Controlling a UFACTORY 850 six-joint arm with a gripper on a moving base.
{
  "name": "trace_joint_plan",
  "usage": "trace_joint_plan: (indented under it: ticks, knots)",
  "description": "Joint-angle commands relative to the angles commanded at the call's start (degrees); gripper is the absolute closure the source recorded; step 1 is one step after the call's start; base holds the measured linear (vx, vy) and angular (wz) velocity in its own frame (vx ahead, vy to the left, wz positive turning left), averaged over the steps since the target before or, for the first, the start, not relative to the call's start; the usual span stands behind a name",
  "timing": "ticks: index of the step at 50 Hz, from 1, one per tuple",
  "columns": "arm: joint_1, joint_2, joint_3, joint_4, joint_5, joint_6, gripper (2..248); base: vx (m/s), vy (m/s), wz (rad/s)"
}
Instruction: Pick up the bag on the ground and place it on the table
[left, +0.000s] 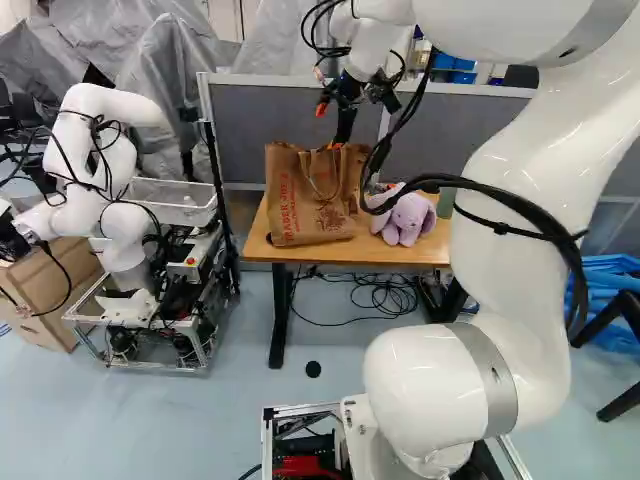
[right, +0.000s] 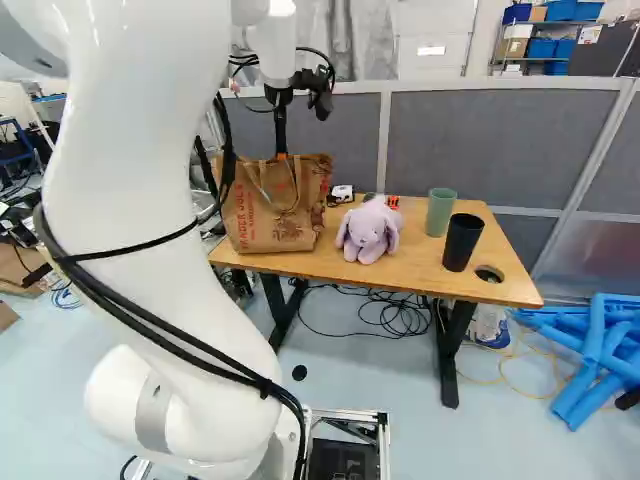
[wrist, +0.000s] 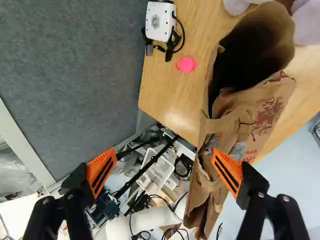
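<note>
The gripper points down at the top edge of the brown paper bag in the right base view. That bag stands upright on the wooden table, at its left end. From the wrist, the gripper is wide open with nothing held between its orange fingers. One finger lies over the bag near its handle, while the other is off to the bag's side; whether the near finger touches it, I cannot tell. The bag's mouth gapes open, its inside dark.
Beside the bag on the table are a purple plush toy, a green cup, a black cup and a small white device. A grey partition stands behind. Another robot is at the left; cables lie beneath the table.
</note>
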Motion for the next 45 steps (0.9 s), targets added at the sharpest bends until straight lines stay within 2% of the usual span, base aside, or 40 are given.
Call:
trace_joint_plan:
  ticks: [21, 45]
  knots:
    - [0.0, 0.0, 0.0, 0.0, 0.0, 0.0, 3, -0.015, -0.001, -0.004]
    - [0.0, 0.0, 0.0, 0.0, 0.0, 0.0, 3, -0.226, -0.002, 0.009]
